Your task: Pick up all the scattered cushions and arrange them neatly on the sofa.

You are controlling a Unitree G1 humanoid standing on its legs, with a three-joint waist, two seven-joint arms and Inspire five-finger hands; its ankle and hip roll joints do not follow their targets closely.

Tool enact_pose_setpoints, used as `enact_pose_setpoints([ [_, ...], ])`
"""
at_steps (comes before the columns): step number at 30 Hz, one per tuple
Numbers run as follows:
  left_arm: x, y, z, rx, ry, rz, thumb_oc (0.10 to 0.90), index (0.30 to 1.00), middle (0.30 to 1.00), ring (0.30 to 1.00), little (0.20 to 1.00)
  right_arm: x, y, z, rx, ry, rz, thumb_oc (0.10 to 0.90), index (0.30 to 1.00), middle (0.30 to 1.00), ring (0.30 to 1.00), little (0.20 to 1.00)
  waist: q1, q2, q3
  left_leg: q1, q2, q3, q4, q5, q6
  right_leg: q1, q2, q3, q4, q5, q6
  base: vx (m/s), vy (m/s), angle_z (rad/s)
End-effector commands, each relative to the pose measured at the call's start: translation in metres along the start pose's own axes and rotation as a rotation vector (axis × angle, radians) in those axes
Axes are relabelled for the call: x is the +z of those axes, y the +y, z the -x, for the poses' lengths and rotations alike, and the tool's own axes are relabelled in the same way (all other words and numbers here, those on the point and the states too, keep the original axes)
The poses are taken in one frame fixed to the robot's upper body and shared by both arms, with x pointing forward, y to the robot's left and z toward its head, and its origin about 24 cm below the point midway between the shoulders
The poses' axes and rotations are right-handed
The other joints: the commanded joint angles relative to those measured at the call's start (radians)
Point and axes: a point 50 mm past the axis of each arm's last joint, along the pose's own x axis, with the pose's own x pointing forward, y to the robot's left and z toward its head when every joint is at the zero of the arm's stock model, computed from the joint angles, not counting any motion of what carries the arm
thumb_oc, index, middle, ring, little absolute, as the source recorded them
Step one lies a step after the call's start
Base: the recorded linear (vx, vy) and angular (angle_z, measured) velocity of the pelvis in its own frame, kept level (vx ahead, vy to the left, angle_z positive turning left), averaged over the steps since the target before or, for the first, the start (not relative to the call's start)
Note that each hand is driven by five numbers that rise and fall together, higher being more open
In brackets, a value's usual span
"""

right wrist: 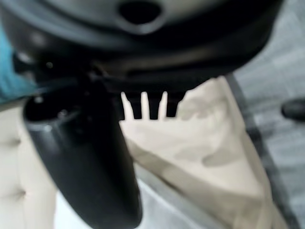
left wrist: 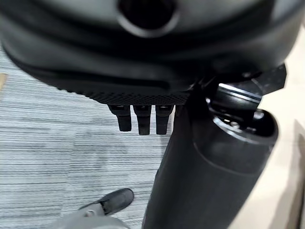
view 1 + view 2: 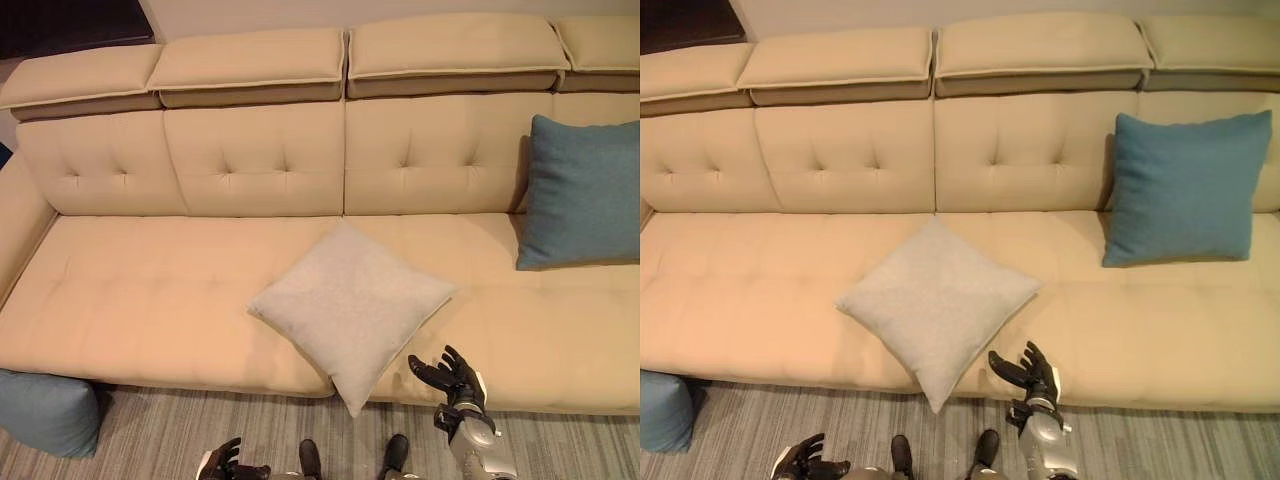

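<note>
A light grey cushion (image 3: 350, 305) lies flat on the beige sofa (image 3: 150, 290), turned like a diamond, one corner hanging over the front edge. A teal cushion (image 3: 582, 192) leans upright against the backrest at the right. Another blue cushion (image 3: 45, 412) rests on the floor under the sofa's left front corner. My right hand (image 3: 452, 377) hovers at the seat's front edge just right of the grey cushion, fingers spread and holding nothing. My left hand (image 3: 222, 462) hangs low over the carpet, fingers loosely extended. The right wrist view looks past straight fingers (image 1: 143, 106) at the grey cushion (image 1: 200, 143).
Striped grey carpet (image 3: 200, 430) runs along the sofa's front. The left half of the seat (image 3: 140, 300) is bare. A dark panel (image 3: 60, 25) stands behind the sofa at the back left.
</note>
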Motion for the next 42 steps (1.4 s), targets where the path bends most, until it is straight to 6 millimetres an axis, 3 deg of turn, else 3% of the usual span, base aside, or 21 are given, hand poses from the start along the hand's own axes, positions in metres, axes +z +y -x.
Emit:
enact_pose_setpoints([
  [1, 0.016, 0.011, -0.006, 0.047, -0.056, -0.028, 0.8, 0.9, 0.9, 0.9, 0.9, 0.025, 0.03, -0.005, 0.085, -0.117, -0.206, 0.8, 0.9, 0.9, 0.9, 0.9, 0.019, -0.033, 0.016, -0.003, -0.009, -0.096, 0.001, -0.076, -0.05, 0.022, -0.021, 0.052, 0.011, -0.078, 0.097, 0.01, 0.032, 0.1],
  [9, 0.032, 0.005, -0.007, 0.041, -0.121, -0.031, 0.8, 0.9, 0.9, 0.9, 0.9, 0.025, 0.062, -0.005, 0.151, -0.071, -0.357, 0.8, 0.9, 0.9, 0.9, 0.9, 0.05, -0.019, 0.069, -0.048, -0.014, -0.12, 0.014, -0.069, -0.053, -0.01, -0.031, 0.056, 0.024, -0.075, 0.096, -0.03, 0.021, 0.12],
  [15, 0.062, 0.004, -0.01, 0.035, -0.238, -0.002, 0.8, 0.9, 0.9, 0.9, 0.9, 0.041, 0.096, -0.01, 0.222, -0.068, -0.423, 0.8, 0.9, 0.9, 0.9, 0.9, 0.099, -0.006, 0.107, -0.145, -0.02, -0.142, 0.051, -0.055, -0.057, -0.083, -0.044, 0.05, 0.041, -0.057, 0.093, -0.05, 0.018, 0.12],
  [16, 0.067, 0.004, -0.01, 0.033, -0.256, -0.001, 0.8, 0.9, 0.9, 0.9, 0.9, 0.044, 0.101, -0.011, 0.231, -0.069, -0.434, 0.613, 0.62, 0.62, 0.62, 0.62, 0.106, -0.005, 0.108, -0.155, -0.021, -0.145, 0.054, -0.053, -0.058, -0.091, -0.045, 0.049, 0.04, -0.054, 0.093, -0.01, 0.002, 0.21],
  [18, 0.077, 0.005, -0.01, 0.032, -0.291, 0.0, 0.8, 0.9, 0.9, 0.9, 0.9, 0.053, 0.108, -0.012, 0.257, -0.086, -0.43, 0.4, 0.3, 0.3, 0.3, 0.3, 0.118, -0.005, 0.113, -0.168, -0.022, -0.153, 0.056, -0.05, -0.061, -0.097, -0.045, 0.044, 0.037, -0.052, 0.092, 0.0, -0.007, 0.09],
  [25, 0.081, 0.013, -0.009, 0.056, -0.317, 0.031, 0.8, 0.9, 0.9, 0.9, 0.9, 0.068, 0.108, -0.01, 0.328, -0.163, -0.347, 0.4, 0.3, 0.3, 0.3, 0.3, 0.12, -0.034, 0.1, -0.157, -0.022, -0.159, 0.043, -0.048, -0.062, -0.081, -0.044, 0.037, 0.025, -0.053, 0.093, 0.05, -0.021, 0.1],
  [27, 0.084, 0.02, -0.007, 0.081, -0.336, 0.104, 0.8, 0.9, 0.9, 0.9, 0.9, 0.074, 0.092, -0.009, 0.338, -0.22, -0.237, 0.4, 0.3, 0.3, 0.3, 0.3, 0.112, -0.055, 0.087, -0.135, -0.024, -0.158, 0.026, -0.05, -0.06, -0.062, -0.043, 0.031, 0.022, -0.057, 0.094, 0.07, -0.048, 0.04],
  [30, 0.092, 0.025, -0.006, 0.092, -0.371, 0.154, 0.8, 0.9, 0.9, 0.9, 0.9, 0.078, 0.079, -0.008, 0.332, -0.254, -0.175, 0.4, 0.3, 0.3, 0.3, 0.3, 0.106, -0.066, 0.081, -0.125, -0.024, -0.159, 0.02, -0.053, -0.06, -0.055, -0.043, 0.03, 0.021, -0.06, 0.094, 0.02, -0.021, 0.04],
  [35, 0.132, 0.041, 0.003, 0.104, -0.538, 0.311, 0.8, 0.9, 0.9, 0.9, 0.9, 0.089, 0.045, -0.008, 0.293, -0.321, 0.018, 0.4, 0.3, 0.3, 0.3, 0.3, 0.091, -0.093, 0.071, -0.104, -0.02, -0.156, 0.01, -0.061, -0.058, -0.041, -0.042, 0.026, 0.015, -0.062, 0.098, 0.02, -0.042, 0.01],
  [36, 0.132, 0.041, 0.003, 0.104, -0.538, 0.311, 0.8, 0.9, 0.9, 0.9, 0.9, 0.089, 0.045, -0.008, 0.293, -0.321, 0.018, 0.4, 0.3, 0.3, 0.3, 0.3, 0.091, -0.093, 0.071, -0.103, -0.02, -0.156, 0.01, -0.061, -0.058, -0.041, -0.042, 0.026, 0.015, -0.062, 0.098, 0.01, -0.033, 0.03],
  [39, 0.164, 0.053, 0.01, 0.103, -0.654, 0.403, 0.8, 0.9, 0.9, 0.9, 0.9, 0.094, 0.028, -0.009, 0.283, -0.338, 0.154, 0.4, 0.3, 0.3, 0.3, 0.3, 0.076, -0.11, 0.069, -0.097, -0.018, -0.15, 0.005, -0.063, -0.058, -0.037, -0.038, 0.032, 0.011, -0.062, 0.101, 0.0, -0.025, -0.03],
  [40, 0.164, 0.053, 0.01, 0.103, -0.654, 0.403, 0.8, 0.9, 0.9, 0.9, 0.9, 0.094, 0.028, -0.009, 0.283, -0.338, 0.154, 0.4, 0.3, 0.3, 0.3, 0.3, 0.076, -0.11, 0.069, -0.096, -0.018, -0.15, 0.005, -0.063, -0.058, -0.037, -0.038, 0.032, 0.011, -0.062, 0.101, -0.01, -0.025, -0.05],
  [42, 0.183, 0.058, 0.014, 0.1, -0.71, 0.416, 0.8, 0.9, 0.9, 0.9, 0.9, 0.091, 0.019, -0.011, 0.28, -0.316, 0.212, 0.4, 0.3, 0.3, 0.3, 0.3, 0.066, -0.121, 0.068, -0.092, -0.014, -0.144, 0.002, -0.064, -0.059, -0.037, -0.035, 0.038, 0.009, -0.06, 0.102, -0.01, -0.023, -0.03],
])
